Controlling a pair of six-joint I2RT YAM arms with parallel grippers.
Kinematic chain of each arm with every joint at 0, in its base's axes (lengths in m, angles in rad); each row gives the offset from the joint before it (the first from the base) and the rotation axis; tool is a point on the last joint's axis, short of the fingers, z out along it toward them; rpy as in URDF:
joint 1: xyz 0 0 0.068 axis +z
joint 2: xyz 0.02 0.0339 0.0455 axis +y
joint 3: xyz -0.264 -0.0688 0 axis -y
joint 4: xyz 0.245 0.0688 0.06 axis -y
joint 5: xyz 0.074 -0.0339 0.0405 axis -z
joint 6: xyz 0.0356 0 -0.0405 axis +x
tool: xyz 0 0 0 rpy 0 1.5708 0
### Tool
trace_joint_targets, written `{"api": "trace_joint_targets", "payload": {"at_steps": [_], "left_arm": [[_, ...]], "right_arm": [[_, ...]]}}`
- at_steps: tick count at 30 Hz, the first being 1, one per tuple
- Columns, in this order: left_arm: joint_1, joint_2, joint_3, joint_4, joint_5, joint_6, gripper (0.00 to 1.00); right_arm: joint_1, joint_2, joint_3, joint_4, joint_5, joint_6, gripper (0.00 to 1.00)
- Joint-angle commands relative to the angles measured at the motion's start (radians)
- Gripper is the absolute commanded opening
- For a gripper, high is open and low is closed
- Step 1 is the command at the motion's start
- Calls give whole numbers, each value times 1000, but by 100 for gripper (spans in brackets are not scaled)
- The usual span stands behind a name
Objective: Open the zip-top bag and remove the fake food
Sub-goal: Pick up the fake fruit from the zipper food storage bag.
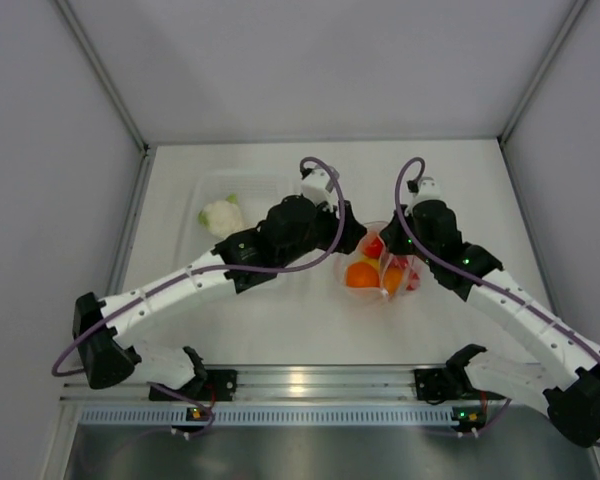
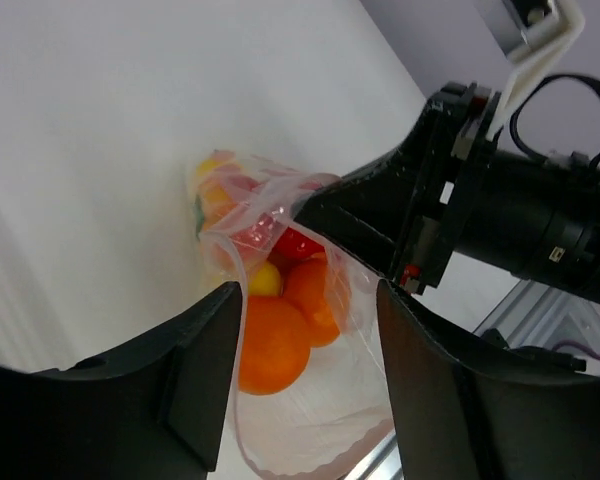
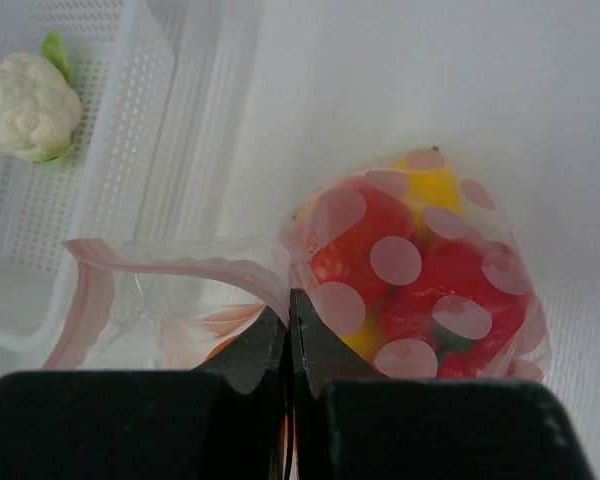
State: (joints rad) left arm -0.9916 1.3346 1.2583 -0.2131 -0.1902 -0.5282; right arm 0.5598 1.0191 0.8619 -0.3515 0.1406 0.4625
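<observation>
The zip-top bag (image 1: pixel 378 268) lies mid-table with its pink-edged mouth open; it also shows in the left wrist view (image 2: pixel 280 440) and the right wrist view (image 3: pixel 160 290). Inside are fake food pieces: oranges (image 2: pixel 273 345), a yellow lemon (image 2: pixel 263 280), red pieces (image 3: pixel 355 235) and another lemon (image 3: pixel 430 185). My left gripper (image 2: pixel 308 300) is open, its fingers (image 2: pixel 195 370) on either side of the bag's mouth. My right gripper (image 3: pixel 290 300) is shut on the bag's rim at the mouth. A white cauliflower (image 1: pixel 220 215) lies outside the bag.
The cauliflower sits in a clear rectangular tray (image 1: pixel 202 188) at the back left, which also shows in the right wrist view (image 3: pixel 130 120). The two arms meet over the bag. A metal rail (image 1: pixel 310 380) runs along the near edge.
</observation>
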Motion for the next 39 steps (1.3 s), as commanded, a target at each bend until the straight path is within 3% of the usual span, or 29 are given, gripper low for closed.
{"api": "trace_joint_targets", "payload": {"at_steps": [1,6,9,14,18,24,29,33,39], "left_arm": [[-59,55,50,-5,-38,19,61],[-79,130,64,-3,-6,-23,43],[-96,178,70,-6,-41,-9,41],[-97,242,75,-61,-86,5,51],[-97,296,78,-65,-51,30,54],[-97,367,82,-71,-18,33,70],[-97,406,78,-85,-86,31,73],[-96,445,85,-83,-89,28,82],[-96,541,101,-85,-86,8,83]], "right_arm": [[-12,-11,28,37,63,48,0],[-14,-43,8,54,89,74,0],[-14,-54,-1,59,99,82,0],[-12,-56,-1,45,105,70,0],[-14,-60,-24,57,100,73,0],[-12,-54,-35,57,96,68,0],[-12,-57,-52,69,85,68,0],[-14,-53,-73,85,54,71,0],[-18,-47,-92,97,31,76,0]]}}
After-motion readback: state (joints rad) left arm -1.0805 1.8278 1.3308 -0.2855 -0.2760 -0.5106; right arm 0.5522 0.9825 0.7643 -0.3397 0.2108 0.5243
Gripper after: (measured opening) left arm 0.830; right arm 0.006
